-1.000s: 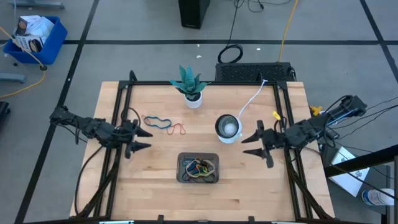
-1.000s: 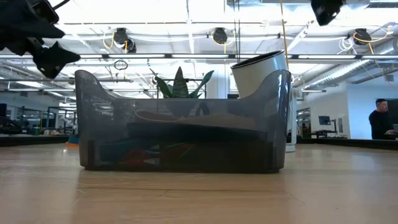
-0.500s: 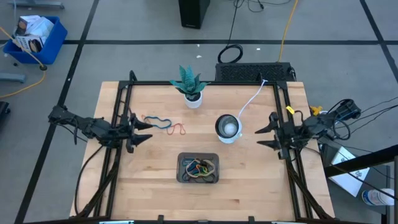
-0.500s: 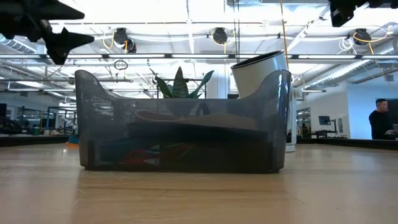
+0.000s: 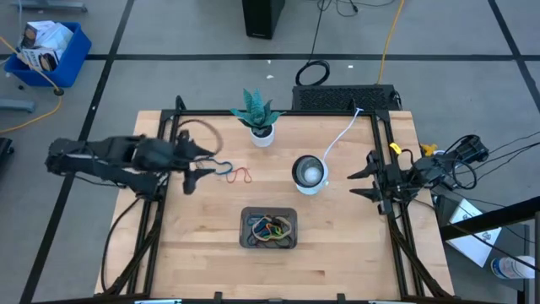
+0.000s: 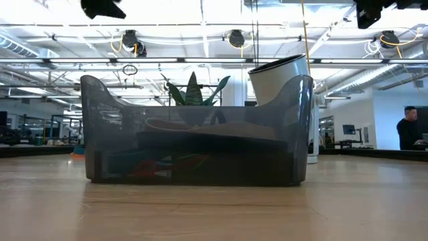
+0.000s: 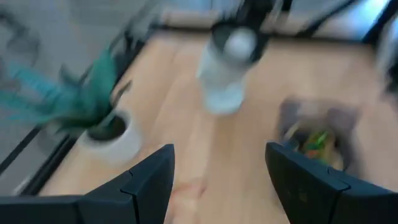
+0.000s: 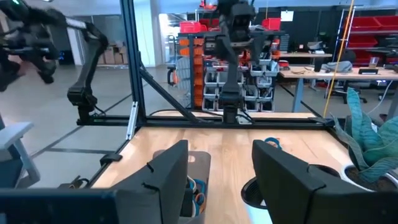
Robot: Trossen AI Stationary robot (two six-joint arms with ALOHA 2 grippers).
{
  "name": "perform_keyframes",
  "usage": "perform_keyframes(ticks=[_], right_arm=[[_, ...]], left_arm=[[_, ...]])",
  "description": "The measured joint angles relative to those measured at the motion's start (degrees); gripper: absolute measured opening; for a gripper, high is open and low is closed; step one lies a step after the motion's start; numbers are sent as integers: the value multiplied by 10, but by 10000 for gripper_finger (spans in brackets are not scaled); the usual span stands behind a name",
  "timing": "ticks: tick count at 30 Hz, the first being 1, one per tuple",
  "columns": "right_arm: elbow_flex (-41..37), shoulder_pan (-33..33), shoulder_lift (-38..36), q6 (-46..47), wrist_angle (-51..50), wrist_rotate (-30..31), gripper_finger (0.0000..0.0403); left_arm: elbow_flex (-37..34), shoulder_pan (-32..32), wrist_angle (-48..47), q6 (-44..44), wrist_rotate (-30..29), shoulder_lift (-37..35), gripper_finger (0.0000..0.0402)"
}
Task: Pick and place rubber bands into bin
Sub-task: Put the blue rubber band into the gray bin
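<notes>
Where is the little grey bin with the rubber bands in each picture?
High view: bin near the table's front edge, centre.
Low view: it fills the middle, closest to the camera.
Left wrist view: blurred, beyond the fingers.
Right wrist view: between the fingers.
Shared landmark: the white bowl beside it.

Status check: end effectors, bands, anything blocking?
Left end effector open, empty, over the loose rubber bands. Right end effector open, empty, at the table's right edge. Bin already holds bands. Bowl stands clear of the path.
</notes>
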Motion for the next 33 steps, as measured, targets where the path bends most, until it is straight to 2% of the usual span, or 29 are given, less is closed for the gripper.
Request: perform_keyframes(ticks=[3,6,10,13,17,20,33], right_arm=[[0,0,0,0,0,0,175],[0,0,0,-1,0,0,177],[0,0,0,-4,-1,0,176],[0,0,0,-4,-2,0,173],[0,0,0,-4,-4,0,173],[0,0,0,-4,-6,-1,176],[0,0,0,9,-51,-1,172]], left_arm=[[111,44,-138,8,12,91,257],[187,83,-236,24,40,171,257],[211,122,-279,94,100,249,257],[200,150,-293,128,130,302,257],[172,184,-300,165,85,356,257],[145,211,-297,179,102,381,257],[-30,270,-119,231,137,393,257]])
